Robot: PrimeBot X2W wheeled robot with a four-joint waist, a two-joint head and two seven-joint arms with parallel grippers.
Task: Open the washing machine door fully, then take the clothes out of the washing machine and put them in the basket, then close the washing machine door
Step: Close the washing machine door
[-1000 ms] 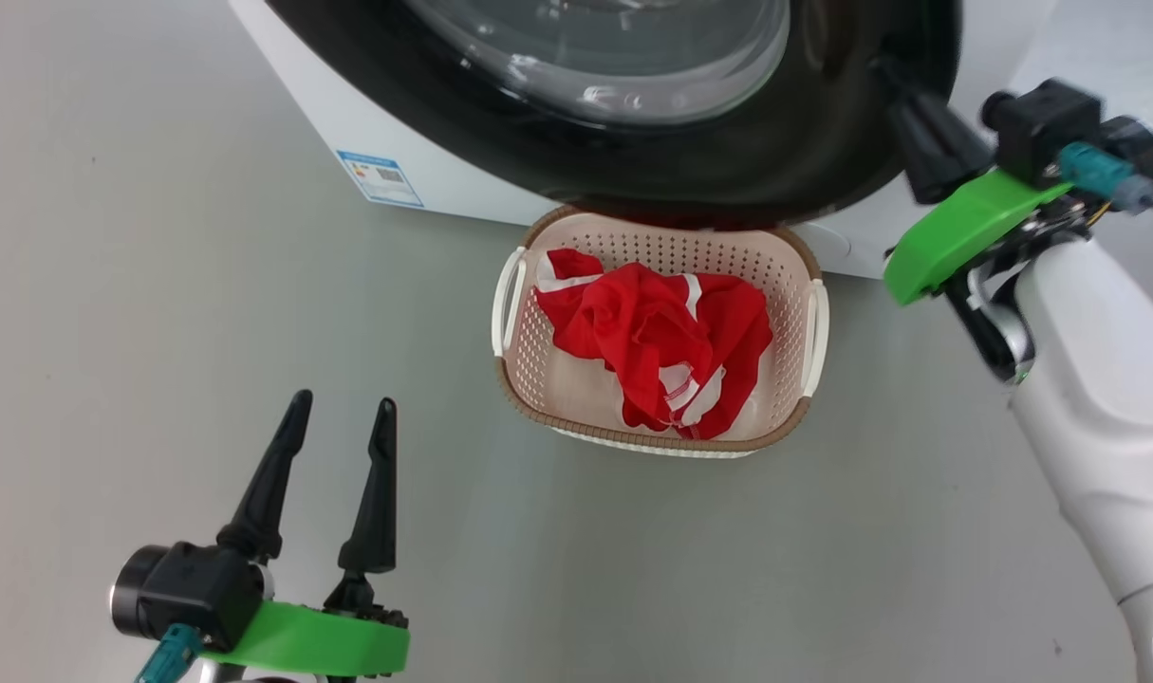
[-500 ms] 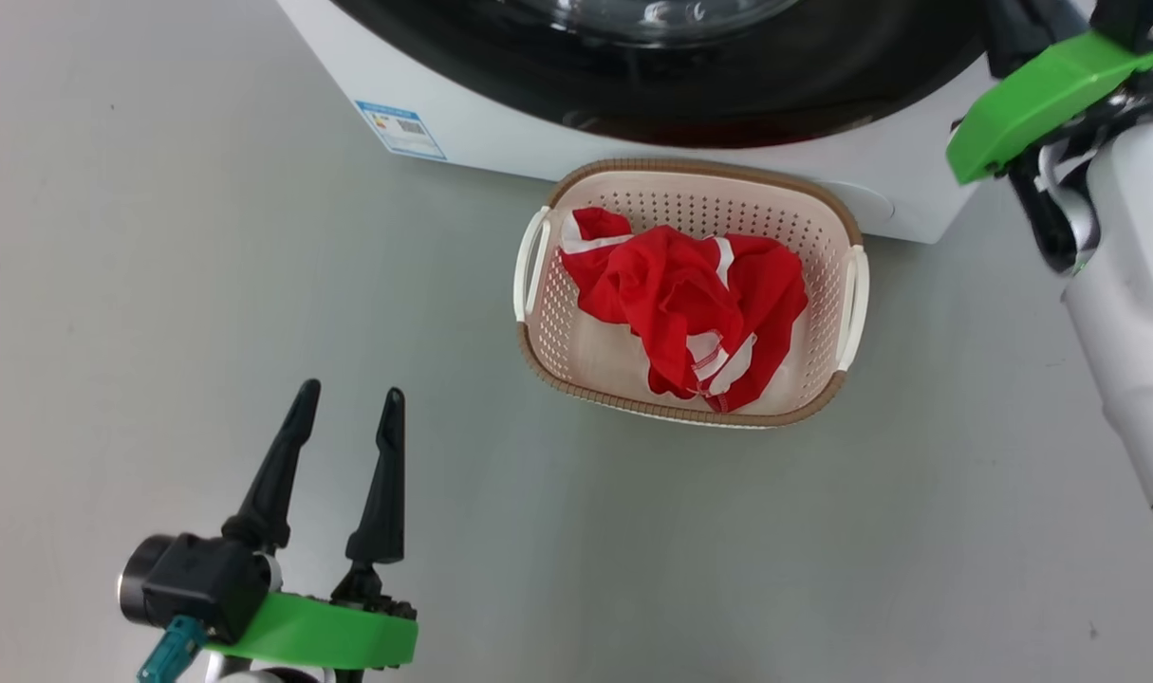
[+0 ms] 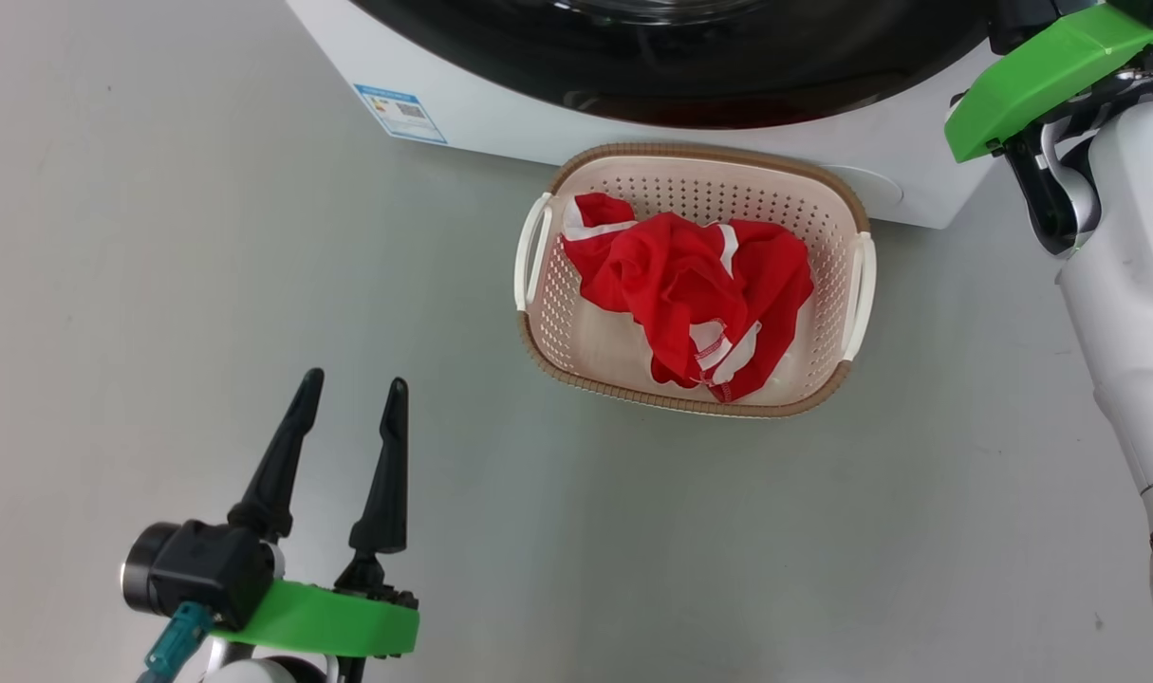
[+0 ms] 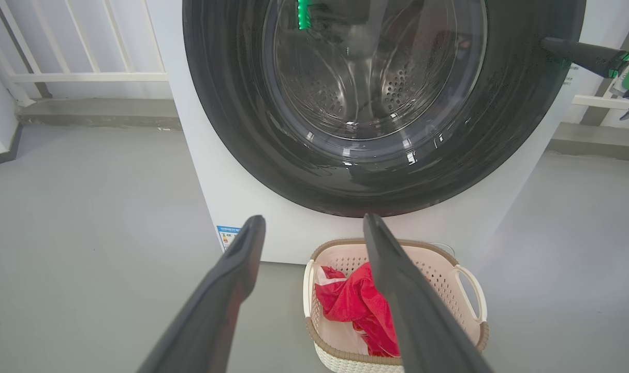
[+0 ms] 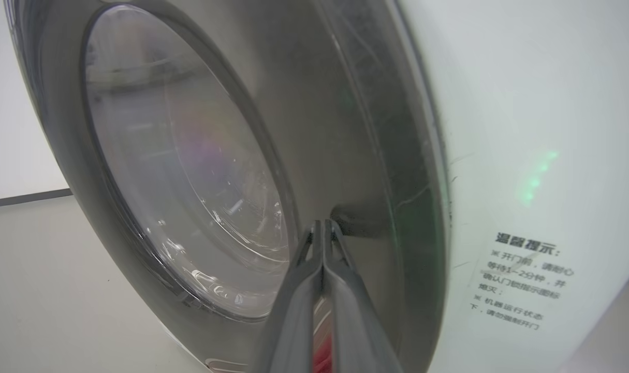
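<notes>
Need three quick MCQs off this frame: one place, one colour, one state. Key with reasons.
1. Where are the clothes?
A. in the basket
B. on the floor
C. held by a gripper

2. What colour is the basket's rim?
A. blue
B. brown
C. black

3. How do the fingers of the left gripper stand?
A. shut on fabric
B. shut, empty
C. apart, empty

Key: 1 A, the red heap lies inside its perforated walls; 2 B, a brown woven-look band rings the top; 3 C, the head view shows a bare gap between them.
</notes>
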